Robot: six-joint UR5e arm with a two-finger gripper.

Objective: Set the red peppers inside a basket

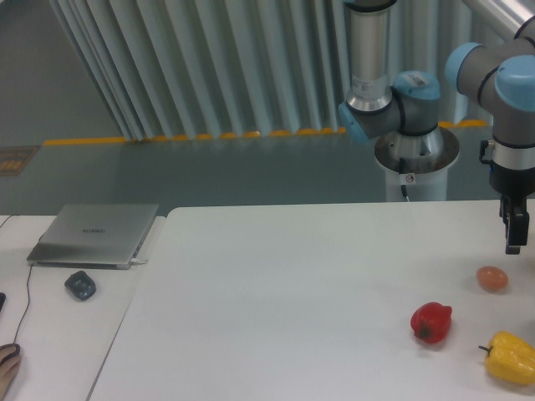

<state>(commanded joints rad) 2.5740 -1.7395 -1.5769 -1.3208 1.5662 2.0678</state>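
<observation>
The red pepper [431,322] lies on the white table [292,292] at the front right, glossy and lumpy, with its dark stem end facing forward. My gripper [517,238] hangs at the frame's right edge, above the table and up and to the right of the pepper, well apart from it. Only one dark finger [515,227] shows clearly; the rest is cut off by the frame edge, so its state is unclear. Nothing shows between the fingers. No basket is in view.
An orange-brown egg-shaped thing [492,278] lies just below the gripper. A yellow bell pepper [512,357] sits at the front right corner. On the left desk are a closed laptop [94,234] and a dark mouse [80,285]. The arm's base [410,150] stands behind the table.
</observation>
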